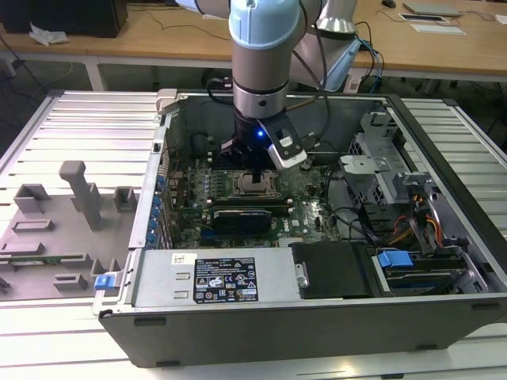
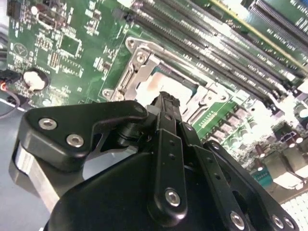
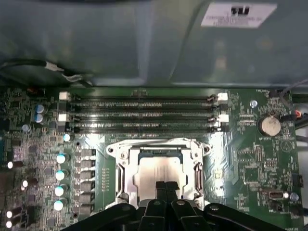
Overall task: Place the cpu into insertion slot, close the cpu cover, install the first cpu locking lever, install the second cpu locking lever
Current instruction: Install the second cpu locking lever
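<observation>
Gripper [image 3: 165, 185] clenched, fingertips together, low at centre of the first wrist view, over the cpu [image 3: 156, 175]; cpu seated in its socket, framed by the cpu cover [image 3: 159, 143]; risks: fingertips scraping the chip, cover sitting skewed.

One cpu [image 3: 156, 171], one cpu cover [image 3: 156, 144], two banks of memory slots [image 3: 142, 114], one coin cell [image 3: 269, 125]

Dim case interior, glare on the socket metal, edges perhaps blurred.

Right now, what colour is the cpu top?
Pale silvery-grey cpu, best seen in the first wrist view.
</observation>
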### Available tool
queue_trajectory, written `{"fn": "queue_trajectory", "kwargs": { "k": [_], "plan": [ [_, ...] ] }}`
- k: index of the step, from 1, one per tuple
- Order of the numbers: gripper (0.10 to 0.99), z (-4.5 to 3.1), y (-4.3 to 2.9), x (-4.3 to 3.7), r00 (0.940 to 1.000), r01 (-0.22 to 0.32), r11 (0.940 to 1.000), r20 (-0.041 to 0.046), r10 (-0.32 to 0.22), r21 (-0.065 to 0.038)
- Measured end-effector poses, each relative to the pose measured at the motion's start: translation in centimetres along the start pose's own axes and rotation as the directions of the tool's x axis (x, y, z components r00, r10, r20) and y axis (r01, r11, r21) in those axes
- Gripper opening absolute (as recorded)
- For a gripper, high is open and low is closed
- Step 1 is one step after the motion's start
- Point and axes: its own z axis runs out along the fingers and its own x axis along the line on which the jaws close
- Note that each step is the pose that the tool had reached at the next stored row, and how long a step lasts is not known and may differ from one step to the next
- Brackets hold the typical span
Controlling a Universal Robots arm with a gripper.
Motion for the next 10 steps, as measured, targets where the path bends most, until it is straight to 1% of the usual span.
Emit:
{"fn": "queue_trajectory", "kwargs": {
  "k": [2,10],
  "plan": [
    [0.106,-0.68,0.19,-0.05,1.0000,0.000,1.0000,0.0001,0.000,0.002],
    [0.106,-0.69,0.20,-0.04,1.0000,0.000,1.0000,0.0001,0.000,0.002]
  ]
}}
